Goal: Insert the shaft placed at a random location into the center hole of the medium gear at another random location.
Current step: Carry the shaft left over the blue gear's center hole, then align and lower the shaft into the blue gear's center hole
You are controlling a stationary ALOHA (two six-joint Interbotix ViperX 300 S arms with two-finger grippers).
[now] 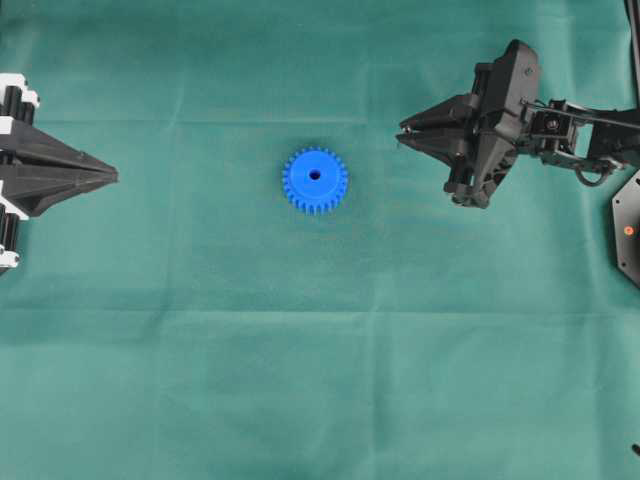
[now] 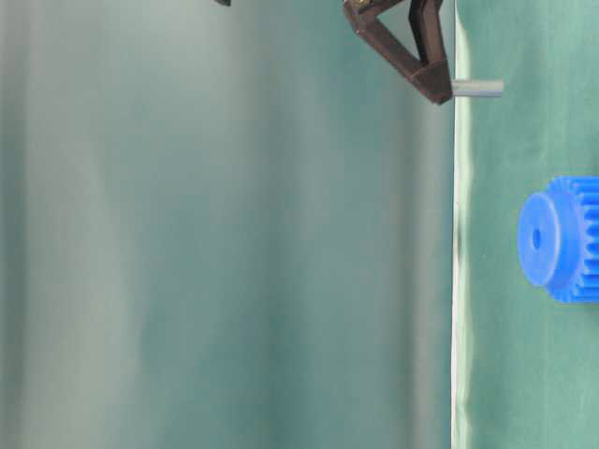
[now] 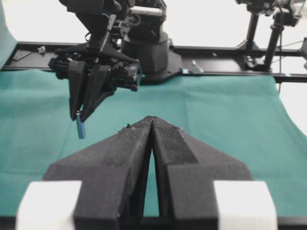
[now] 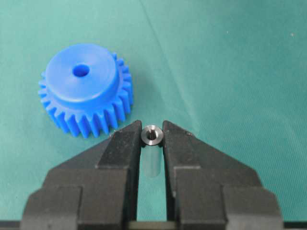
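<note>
The left gripper (image 1: pixel 112 175) waits at 9 o'clock, fingers pressed together and empty. The blue gear (image 1: pixel 315 180) lies flat at the centre of the green cloth (image 1: pixel 320 380), its centre hole (image 1: pixel 314 174) facing up. At 3 o'clock, the right gripper (image 4: pixel 153 139) pinches the pin (image 4: pixel 152 135) upright, clear of the cloth. Step in hand, as judged: carrying the pin to the gear. The next move calls for centring the pin over the hole, then lowering straight. From overhead the pin's top shows as a bright dot between the fingertips.
</note>
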